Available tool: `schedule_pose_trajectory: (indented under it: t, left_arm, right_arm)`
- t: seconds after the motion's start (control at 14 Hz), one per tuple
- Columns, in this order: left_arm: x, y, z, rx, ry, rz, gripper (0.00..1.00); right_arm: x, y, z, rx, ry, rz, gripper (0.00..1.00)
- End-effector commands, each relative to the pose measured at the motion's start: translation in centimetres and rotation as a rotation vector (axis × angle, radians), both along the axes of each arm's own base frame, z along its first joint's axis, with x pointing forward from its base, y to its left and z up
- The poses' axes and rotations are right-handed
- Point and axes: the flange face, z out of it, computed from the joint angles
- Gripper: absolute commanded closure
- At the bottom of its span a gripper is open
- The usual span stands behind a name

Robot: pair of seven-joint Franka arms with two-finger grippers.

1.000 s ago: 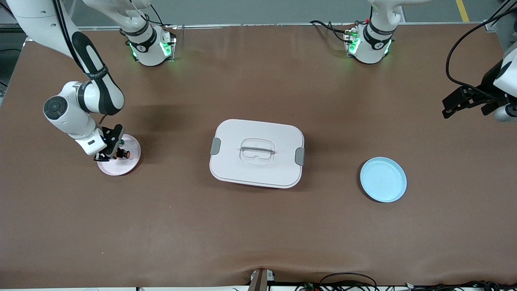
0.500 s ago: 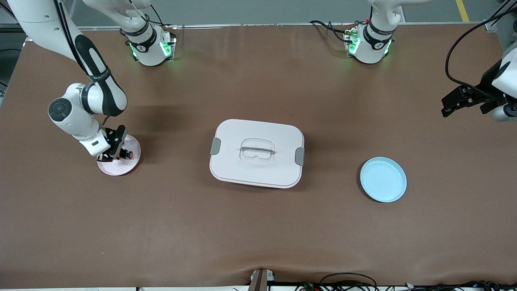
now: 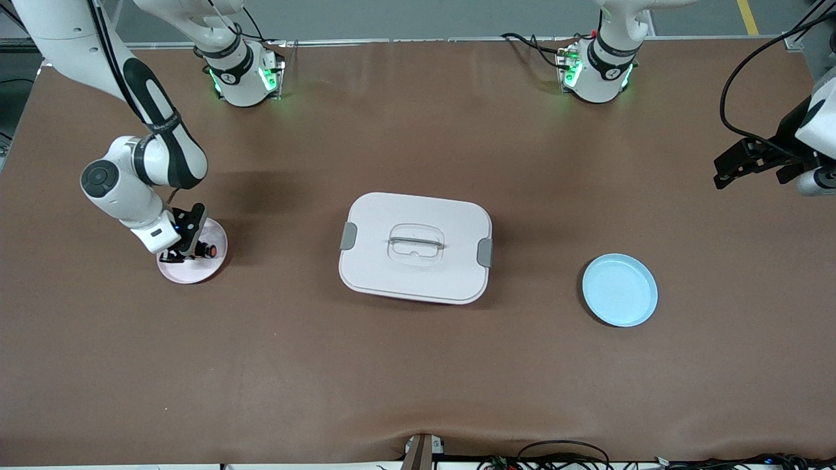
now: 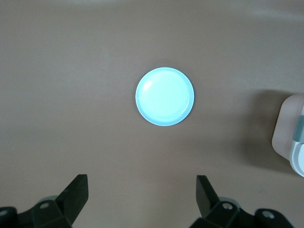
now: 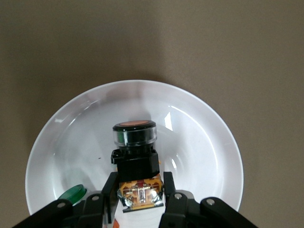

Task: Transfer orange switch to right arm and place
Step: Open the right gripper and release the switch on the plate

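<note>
The orange switch (image 3: 204,249) is black with an orange round end. It sits low over or on a white plate (image 3: 189,271) at the right arm's end of the table. My right gripper (image 3: 191,250) is shut on it. In the right wrist view the fingers (image 5: 108,190) clamp the switch's (image 5: 135,151) orange-and-clear base over the plate (image 5: 95,121); I cannot tell whether it touches the plate. My left gripper (image 3: 725,171) is open and empty, held high at the left arm's end of the table. Its fingertips (image 4: 78,197) stand wide apart.
A white lidded box (image 3: 415,247) with a clear handle stands mid-table. A light blue plate (image 3: 619,290) lies empty toward the left arm's end and shows in the left wrist view (image 4: 165,96). A small part with a green tip (image 5: 72,194) lies on the white plate beside my right gripper.
My right gripper, with the switch, has shifted slightly toward the table's middle over the white plate, and its wrist has moved a little the same way. The left arm has barely moved.
</note>
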Motion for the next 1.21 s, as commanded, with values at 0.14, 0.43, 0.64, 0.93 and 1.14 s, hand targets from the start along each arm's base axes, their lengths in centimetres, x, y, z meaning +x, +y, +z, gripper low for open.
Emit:
schedule_pose_trajectory:
  t: [0.14, 0.43, 0.64, 0.93, 1.14]
  left_arm:
    - [-0.6, 0.0, 0.2, -0.013, 0.01, -0.016, 0.0]
    - [-0.6, 0.1, 0.2, -0.011, 0.01, -0.016, 0.0]
    - [-0.7, 0.0, 0.1, -0.012, 0.017, -0.011, 0.0]
    - [-0.7, 0.0, 0.1, -0.011, 0.017, -0.005, 0.0]
    - [-0.7, 0.0, 0.1, -0.012, 0.019, -0.003, 0.0]
  right_arm:
    - [1.3, -0.6, 0.3, 0.001, -0.019, -0.005, 0.0]
    - [1.5, -0.7, 0.9, 0.054, 0.0, -0.095, 0.0]
    - [1.7, -0.8, 2.4, 0.112, 0.042, -0.187, 0.0]
    - [1.2, -0.6, 5.0, 0.143, 0.092, -0.376, 0.0]
    - [0.5, -0.4, 7.7, 0.157, 0.133, -0.466, 0.0]
